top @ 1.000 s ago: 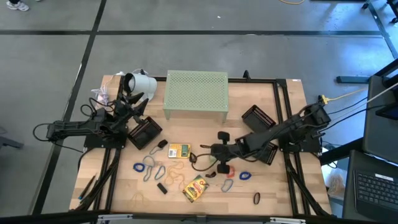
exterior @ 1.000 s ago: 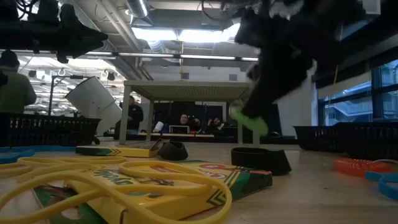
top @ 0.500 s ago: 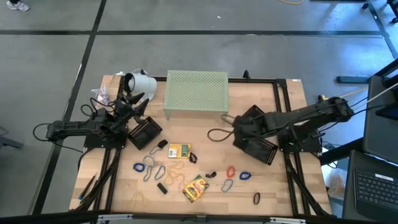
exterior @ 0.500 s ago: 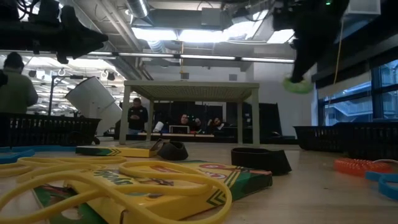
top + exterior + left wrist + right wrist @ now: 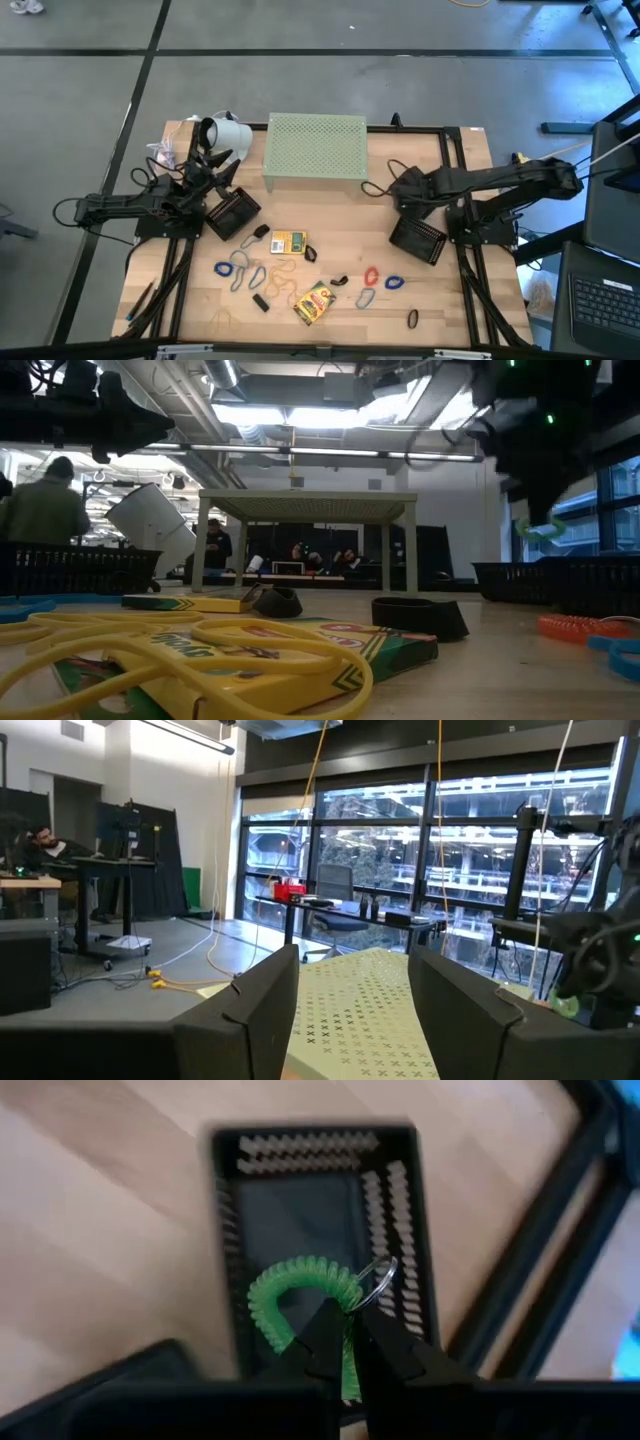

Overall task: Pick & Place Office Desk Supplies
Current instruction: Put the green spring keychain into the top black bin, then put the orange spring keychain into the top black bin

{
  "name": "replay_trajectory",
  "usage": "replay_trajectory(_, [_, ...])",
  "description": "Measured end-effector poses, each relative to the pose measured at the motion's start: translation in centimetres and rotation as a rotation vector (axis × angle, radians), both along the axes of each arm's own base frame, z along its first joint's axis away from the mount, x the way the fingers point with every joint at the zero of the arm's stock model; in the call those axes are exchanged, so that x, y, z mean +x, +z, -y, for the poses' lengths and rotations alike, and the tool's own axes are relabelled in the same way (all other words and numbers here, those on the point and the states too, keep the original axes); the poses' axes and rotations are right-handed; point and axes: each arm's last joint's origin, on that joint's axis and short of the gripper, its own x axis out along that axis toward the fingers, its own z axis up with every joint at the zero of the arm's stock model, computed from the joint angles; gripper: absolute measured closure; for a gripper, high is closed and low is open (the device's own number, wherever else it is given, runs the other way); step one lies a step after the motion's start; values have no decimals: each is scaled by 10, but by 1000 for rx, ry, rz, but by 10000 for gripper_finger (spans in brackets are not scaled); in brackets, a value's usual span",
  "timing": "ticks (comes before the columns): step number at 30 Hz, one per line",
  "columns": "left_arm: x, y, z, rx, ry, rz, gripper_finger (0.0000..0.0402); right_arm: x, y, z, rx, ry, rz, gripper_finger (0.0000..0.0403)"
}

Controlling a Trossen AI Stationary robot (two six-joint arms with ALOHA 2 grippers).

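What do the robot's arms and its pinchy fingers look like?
Both arms are dark, almost black, and made of jointed sections, with thin black cables looping beside them. The left gripper has two broad, flat black fingers. The right gripper has two slim black fingers that narrow to pointed tips. Small green lights glow on the right arm in the low view.
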Motion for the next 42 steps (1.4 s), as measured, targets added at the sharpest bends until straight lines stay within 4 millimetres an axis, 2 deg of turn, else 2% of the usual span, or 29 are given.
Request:
replay_trajectory(6, [0,0,0,0,0,0,215,-13,-22,11,-3,-138,-47,386])
replay_trajectory(13, [0,0,0,0,0,0,216,-15,-25,16,-10,-232,-27,367])
replay_trajectory(22, [0,0,0,0,0,0,216,-16,-24,20,-5,-260,-26,239])
replay_trajectory(25, [0,0,0,0,0,0,215,-11,-17,19,49,-266,3,205])
replay_trajectory(28, [0,0,0,0,0,0,215,-3,-5,17,131,-298,67,189])
replay_trajectory(32, [0,0,0,0,0,0,216,17,10,9,199,-298,259,191])
replay_trajectory(38, [0,0,0,0,0,0,215,69,15,-29,262,7,636,209])
replay_trajectory(42, [0,0,0,0,0,0,216,93,8,-63,291,233,743,222])
